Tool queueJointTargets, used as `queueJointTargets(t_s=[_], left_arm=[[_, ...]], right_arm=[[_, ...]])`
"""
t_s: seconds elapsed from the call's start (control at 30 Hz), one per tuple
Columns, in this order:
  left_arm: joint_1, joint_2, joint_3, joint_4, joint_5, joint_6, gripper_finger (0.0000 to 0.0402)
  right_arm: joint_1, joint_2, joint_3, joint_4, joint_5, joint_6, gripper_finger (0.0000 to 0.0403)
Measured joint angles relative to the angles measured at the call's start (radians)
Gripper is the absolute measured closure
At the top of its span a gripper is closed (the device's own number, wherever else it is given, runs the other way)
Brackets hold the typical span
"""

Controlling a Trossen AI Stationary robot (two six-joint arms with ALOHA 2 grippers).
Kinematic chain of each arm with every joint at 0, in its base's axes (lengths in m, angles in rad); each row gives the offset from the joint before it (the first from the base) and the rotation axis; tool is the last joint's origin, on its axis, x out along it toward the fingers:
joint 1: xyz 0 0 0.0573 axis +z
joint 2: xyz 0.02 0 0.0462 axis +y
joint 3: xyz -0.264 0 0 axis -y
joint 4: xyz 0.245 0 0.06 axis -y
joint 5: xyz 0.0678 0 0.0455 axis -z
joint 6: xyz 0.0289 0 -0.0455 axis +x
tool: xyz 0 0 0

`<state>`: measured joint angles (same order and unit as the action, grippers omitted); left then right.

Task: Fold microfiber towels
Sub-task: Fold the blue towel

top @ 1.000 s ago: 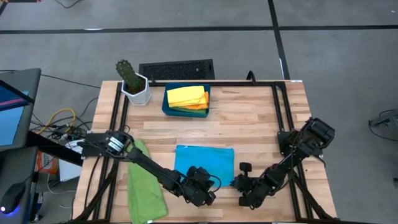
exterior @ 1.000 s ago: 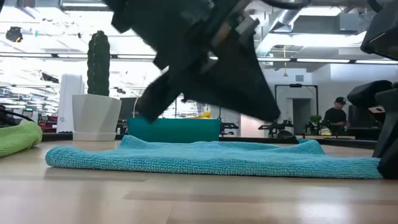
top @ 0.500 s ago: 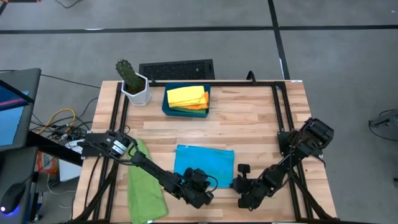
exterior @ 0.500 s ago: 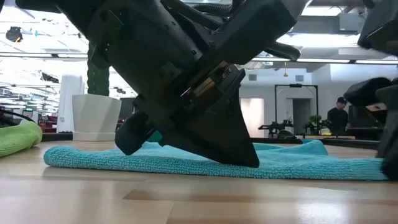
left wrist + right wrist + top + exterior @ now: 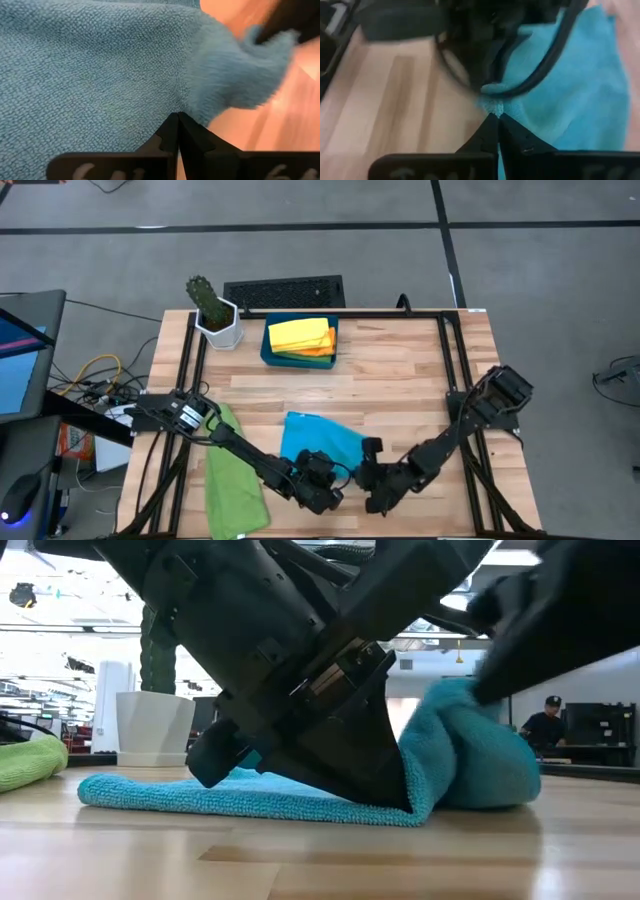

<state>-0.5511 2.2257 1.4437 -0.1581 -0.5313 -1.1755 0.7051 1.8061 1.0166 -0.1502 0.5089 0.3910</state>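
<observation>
A sky-blue microfiber towel (image 5: 310, 438) lies near the table's front edge, its left part flat and its right part raised in a hump (image 5: 470, 755). My left gripper (image 5: 335, 477) is shut, with its tips down on the towel near the towel's near edge. My right gripper (image 5: 364, 468), just to the right, is shut on the towel's raised corner. A green towel (image 5: 232, 475) lies flat at the near left. A yellow towel (image 5: 298, 332) and an orange one (image 5: 322, 350) lie folded in the teal tray (image 5: 268, 352). My left gripper presses its shut fingertips (image 5: 177, 120) down on the blue towel close to the near edge (image 5: 150, 107), slanting down from the table's left. The towel bends upward just right of the tips (image 5: 400, 798). My right gripper pinches the towel's near right corner (image 5: 492, 106) between its two fingertips, slanting down from the right. That corner is lifted clear of the table, and the cloth below it hangs in a slack hump; one layer or several, I cannot tell.
A cactus in a white pot (image 5: 215, 315) stands at the far left corner. Black frame rails (image 5: 445, 350) run along the table's left, right and far sides. A dark grille (image 5: 283, 290) lies past the far edge. Bare wood (image 5: 400, 380) shows between tray and towel.
My left gripper has come down onto the blue towel and then stayed. My right gripper has risen and gone toward the table's left with the towel's near right corner. The towel's right part has lifted and curled over leftward, while its left part has stayed flat.
</observation>
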Motion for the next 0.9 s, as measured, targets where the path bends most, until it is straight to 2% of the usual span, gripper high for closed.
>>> queueJointTargets(t_s=[0.23,0.47,0.63,0.77,0.9], left_arm=[[-0.007,-0.043,-0.003,-0.030,0.038,0.015,0.0401],[-0.008,-0.156,-0.002,-0.147,0.114,0.073,0.0401],[-0.067,-0.177,-0.003,-0.281,0.038,-0.010,0.0401],[-0.095,-0.165,-0.044,-0.308,-0.040,-0.118,0.0401],[-0.093,-0.160,-0.114,-0.266,-0.012,-0.158,0.0401]], right_arm=[[-0.060,0.000,0.003,0.031,-0.109,-0.063,0.0376],[-0.067,0.000,0.003,0.051,-0.116,-0.078,0.0379],[-0.063,-0.001,0.003,0.065,-0.119,-0.085,0.0379],[-0.064,-0.001,0.003,0.066,-0.119,-0.093,0.0373],[-0.064,-0.002,0.003,0.083,-0.128,-0.112,0.0378]])
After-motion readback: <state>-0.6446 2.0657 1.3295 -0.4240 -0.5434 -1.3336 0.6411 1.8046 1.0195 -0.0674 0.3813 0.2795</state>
